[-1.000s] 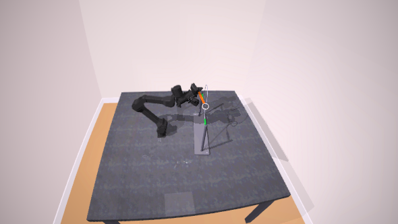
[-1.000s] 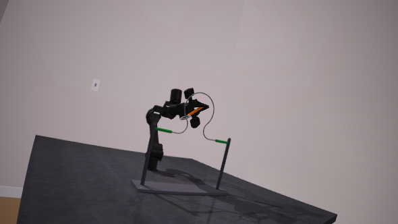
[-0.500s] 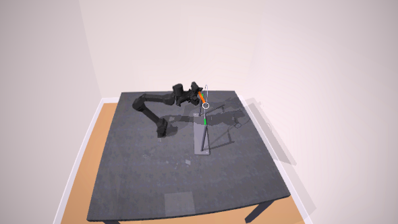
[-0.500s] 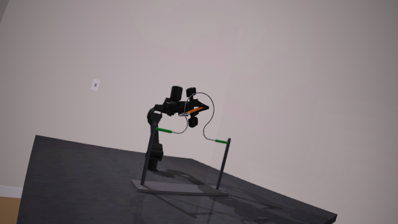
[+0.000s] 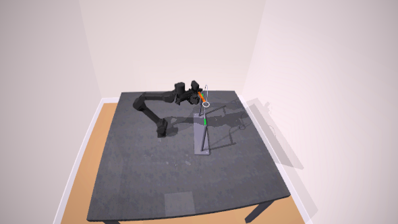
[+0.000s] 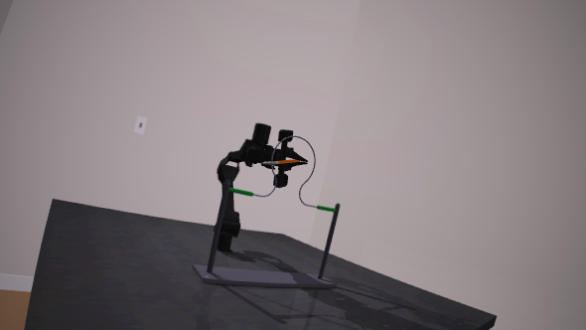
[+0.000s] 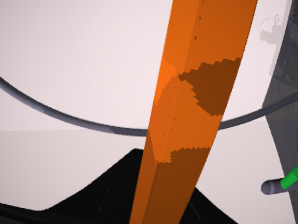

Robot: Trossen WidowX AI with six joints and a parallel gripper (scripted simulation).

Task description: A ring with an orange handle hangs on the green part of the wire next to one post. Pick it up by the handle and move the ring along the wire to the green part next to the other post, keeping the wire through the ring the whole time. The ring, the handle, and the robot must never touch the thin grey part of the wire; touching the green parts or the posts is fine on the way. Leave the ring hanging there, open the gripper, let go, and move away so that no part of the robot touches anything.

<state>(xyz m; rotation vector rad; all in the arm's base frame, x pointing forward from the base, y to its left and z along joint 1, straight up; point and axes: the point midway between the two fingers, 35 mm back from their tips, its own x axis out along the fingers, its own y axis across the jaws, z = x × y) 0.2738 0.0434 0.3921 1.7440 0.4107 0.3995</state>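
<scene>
My gripper (image 5: 200, 92) (image 6: 306, 161) is shut on the orange handle (image 5: 202, 97) (image 6: 290, 162) (image 7: 192, 100), which fills the middle of the wrist view. The handle is nearly level in the exterior view. The white ring (image 5: 206, 106) (image 6: 265, 163) shows almost edge-on there, around the left side of the wire's tall loop. The thin grey wire (image 6: 315, 160) (image 7: 75, 121) passes behind the handle in the wrist view. Whether ring and wire touch is too small to tell. One green part (image 5: 205, 121) (image 6: 241, 192) is below the ring; the other green part (image 5: 202, 94) (image 6: 326, 209) is by the far post.
The near post (image 5: 204, 139) (image 6: 218, 234) and far post (image 5: 200, 110) (image 6: 329, 244) stand on a grey base (image 5: 199, 131) (image 6: 253, 276) on the dark table (image 5: 145, 182) (image 6: 109, 258). The loop arches above the handle. The wrist camera sees part of the second green piece (image 7: 291, 178) at lower right.
</scene>
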